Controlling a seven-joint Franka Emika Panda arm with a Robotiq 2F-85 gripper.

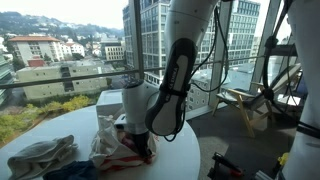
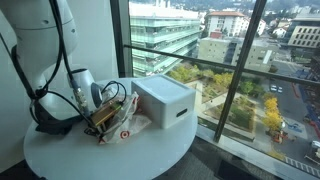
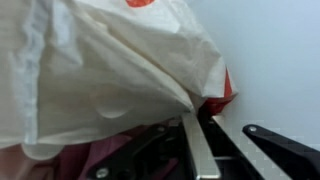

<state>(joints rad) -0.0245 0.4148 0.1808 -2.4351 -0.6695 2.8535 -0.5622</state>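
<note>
One grab looks just made and nothing beyond it. In the wrist view the fingers (image 3: 189,150) are drawn almost flat against each other. The lower edge of the white plastic bag (image 3: 110,70) comes right down to their tips, so I judge a fold of its film is pinched there, though the nip itself is too blurred to be sure. In both exterior views the arm reaches low over the round white surface (image 1: 70,125). The bag lies crumpled on it with red print showing, just beside the white box (image 2: 165,100) that stands on the window side. No part of the bag appears lifted, so by my reading the hold is as far as things have got. A bundle of cloth (image 1: 40,155) lies well apart, near the rim.
</note>
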